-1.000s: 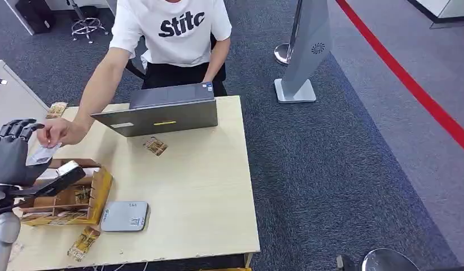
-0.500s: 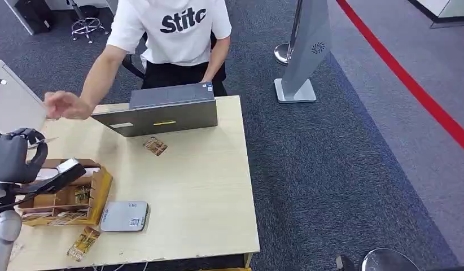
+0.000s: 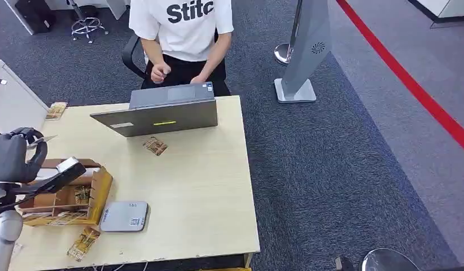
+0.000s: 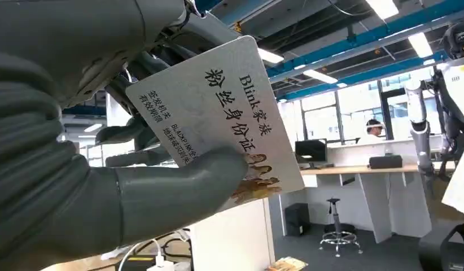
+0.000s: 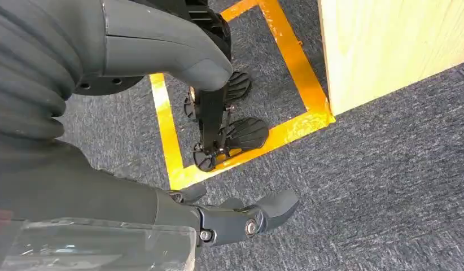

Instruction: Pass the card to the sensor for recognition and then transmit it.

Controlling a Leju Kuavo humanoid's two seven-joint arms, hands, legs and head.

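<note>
Card [image 4: 218,113] pinched between thumb and fingers of left hand [image 3: 12,158], above bench [image 3: 190,186] at 9 o'clock. Step: carry to sensor [image 3: 124,216]. Next move, likely: lower card flat toward 5 o'clock. Right hand [image 5: 235,217] hangs, fingers apart, holds nothing.

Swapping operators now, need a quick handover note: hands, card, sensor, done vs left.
Left hand: holds the white printed card, thumb pressed on its face, raised at the table's left edge.
Right hand: hangs beside the light wooden table, above grey carpet, fingers apart, holding nothing.
Sensor: the flat grey square reader lies near the table's front edge, beside the brown cardboard organiser.
Person in the white T-shirt sits behind the grey laptop, hands off the card.
Done: card is in hand.
Left: bring it to the reader for recognition, then pass it on.
</note>
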